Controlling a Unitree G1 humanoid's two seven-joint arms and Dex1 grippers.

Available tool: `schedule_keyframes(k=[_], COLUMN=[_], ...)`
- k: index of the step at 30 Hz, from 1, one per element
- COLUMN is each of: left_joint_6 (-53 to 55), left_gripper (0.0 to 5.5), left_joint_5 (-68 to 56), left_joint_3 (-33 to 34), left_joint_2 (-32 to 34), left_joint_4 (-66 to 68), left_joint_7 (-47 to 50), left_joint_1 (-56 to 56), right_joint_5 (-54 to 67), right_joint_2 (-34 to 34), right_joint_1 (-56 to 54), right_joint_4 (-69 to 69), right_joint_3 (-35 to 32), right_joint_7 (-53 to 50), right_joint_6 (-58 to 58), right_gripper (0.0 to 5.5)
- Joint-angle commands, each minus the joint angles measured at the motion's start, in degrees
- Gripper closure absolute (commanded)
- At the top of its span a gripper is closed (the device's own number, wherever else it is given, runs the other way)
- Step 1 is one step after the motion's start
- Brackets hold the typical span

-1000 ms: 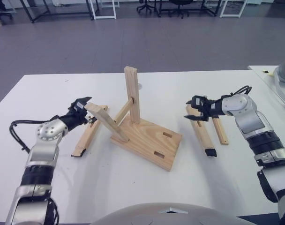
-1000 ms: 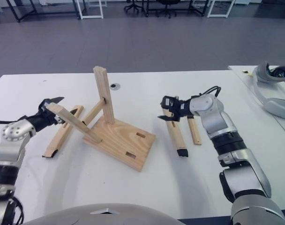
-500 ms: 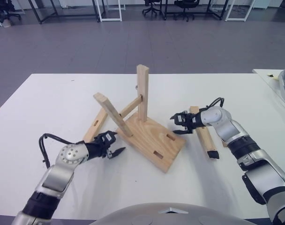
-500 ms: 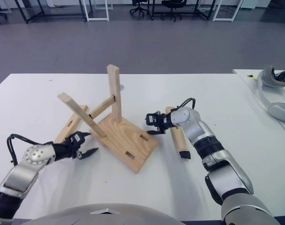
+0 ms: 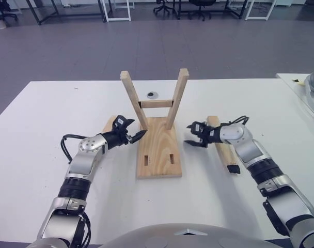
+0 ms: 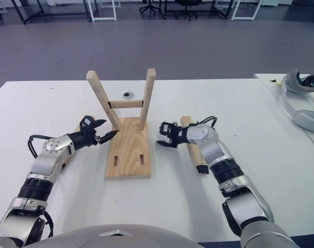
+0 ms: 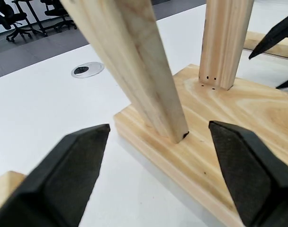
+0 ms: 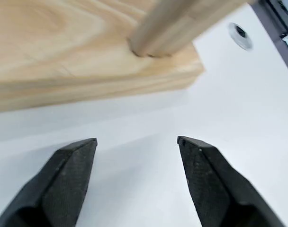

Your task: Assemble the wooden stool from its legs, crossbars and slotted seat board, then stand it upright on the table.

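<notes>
Stool half built: two legs seated, two slots open.
The left fingers (image 7: 80,158) and right fingers (image 8: 70,172) are spread apart and empty. The board (image 5: 158,155) lies flat on the worktop (image 5: 53,113) between them, with the legs (image 5: 134,98) and crossbar (image 5: 157,104) standing just beyond. Next is probably drawing both hands back from the stool.

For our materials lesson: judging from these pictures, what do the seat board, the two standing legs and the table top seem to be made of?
Seat board: pale, seemingly unvarnished wood; curved grain and a matt face show. Standing legs: the same light wood, straight grain. Table top: smooth white surface, perhaps laminate or paint; its core cannot be told.
</notes>
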Motion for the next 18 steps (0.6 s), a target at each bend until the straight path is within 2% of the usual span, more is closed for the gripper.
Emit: schedule_keyframes(k=[1, 5, 8, 13, 18], left_joint_6=[4.5, 10.1, 14.3, 16.9, 20.7], left_gripper=[1.65, 1.65, 1.65, 1.65, 1.65], left_joint_5=[-2.8, -4.1, -4.0, -1.2, -2.1], left_joint_3=[8.4, 16.6, 19.7, 18.1, 15.1], left_joint_2=[1.6, -0.5, -0.6, -0.4, 0.5], left_joint_4=[-14.6, -23.8, -26.5, -26.0, -25.5], left_joint_7=[5.8, 16.0, 20.6, 23.1, 21.0], left_joint_1=[8.3, 12.4, 14.3, 18.4, 20.6], right_joint_5=[3.9, 7.8, 10.3, 11.5, 12.4], right_joint_2=[-1.2, -0.8, -0.5, -0.5, 2.1], right_joint_1=[1.1, 4.7, 6.9, 11.1, 9.2], right_joint_4=[-3.8, -3.6, -4.0, -6.9, -6.1], right_joint_3=[-9.5, -17.2, -21.5, -22.3, -22.5], right_joint_7=[-6.5, -12.5, -15.7, -16.7, -19.9], right_joint_6=[6.1, 15.4, 19.5, 19.6, 17.5], right_gripper=[2.32, 2.32, 2.32, 2.32, 2.32])
